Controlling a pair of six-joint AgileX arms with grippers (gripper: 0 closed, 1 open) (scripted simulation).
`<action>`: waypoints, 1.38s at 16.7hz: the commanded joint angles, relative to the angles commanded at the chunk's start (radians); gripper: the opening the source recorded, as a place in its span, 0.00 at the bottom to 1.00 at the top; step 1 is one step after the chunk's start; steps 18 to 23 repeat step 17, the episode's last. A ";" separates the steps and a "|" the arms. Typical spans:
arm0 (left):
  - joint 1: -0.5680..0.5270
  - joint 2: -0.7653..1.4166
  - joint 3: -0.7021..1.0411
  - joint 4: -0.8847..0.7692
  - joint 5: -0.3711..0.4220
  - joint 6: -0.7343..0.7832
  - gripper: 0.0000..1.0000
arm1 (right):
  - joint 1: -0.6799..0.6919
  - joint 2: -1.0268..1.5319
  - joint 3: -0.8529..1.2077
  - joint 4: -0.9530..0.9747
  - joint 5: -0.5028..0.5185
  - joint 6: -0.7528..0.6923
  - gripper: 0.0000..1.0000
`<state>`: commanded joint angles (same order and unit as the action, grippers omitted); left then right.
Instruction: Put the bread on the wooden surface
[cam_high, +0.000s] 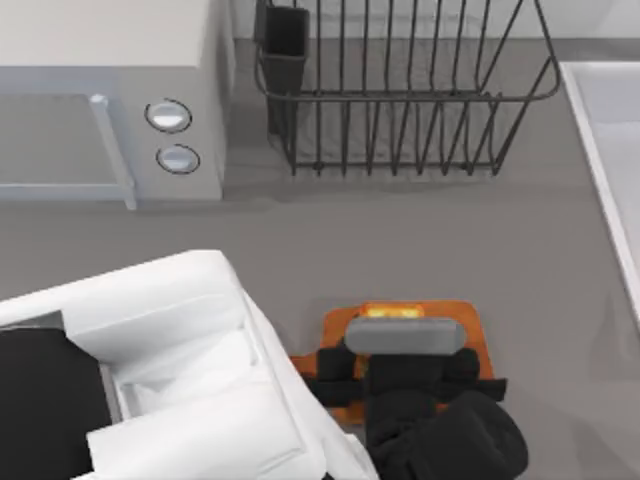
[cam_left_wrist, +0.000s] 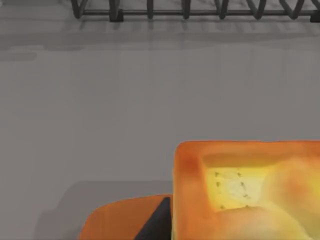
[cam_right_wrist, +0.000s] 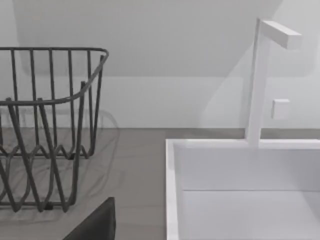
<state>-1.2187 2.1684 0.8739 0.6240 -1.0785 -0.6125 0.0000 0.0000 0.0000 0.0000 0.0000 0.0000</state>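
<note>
1. Looking down from above, the left gripper (cam_high: 400, 345) is seen low over the wooden surface (cam_high: 470, 325), which lies on the grey table (cam_high: 430, 240).
2. The bread (cam_high: 392, 313) is seen just under the gripper, over the board. In the left wrist view the bread (cam_left_wrist: 240, 185) is very close, with the board (cam_left_wrist: 125, 220) below it.
3. It cannot be told if the fingers are pinching the bread or spread.
4. The carrying looks nearly done. Letting go and lifting away are likely left.
5. The right arm is parked near the sink (cam_right_wrist: 172, 190).
</note>
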 joint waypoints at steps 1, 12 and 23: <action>0.000 0.000 0.000 0.000 0.000 0.000 0.23 | 0.000 0.000 0.000 0.000 0.000 0.000 1.00; 0.000 0.000 0.000 0.000 0.000 0.000 1.00 | 0.000 0.000 0.000 0.000 0.000 0.000 1.00; 0.000 0.000 0.000 0.000 0.000 0.000 1.00 | 0.000 0.000 0.000 0.000 0.000 0.000 1.00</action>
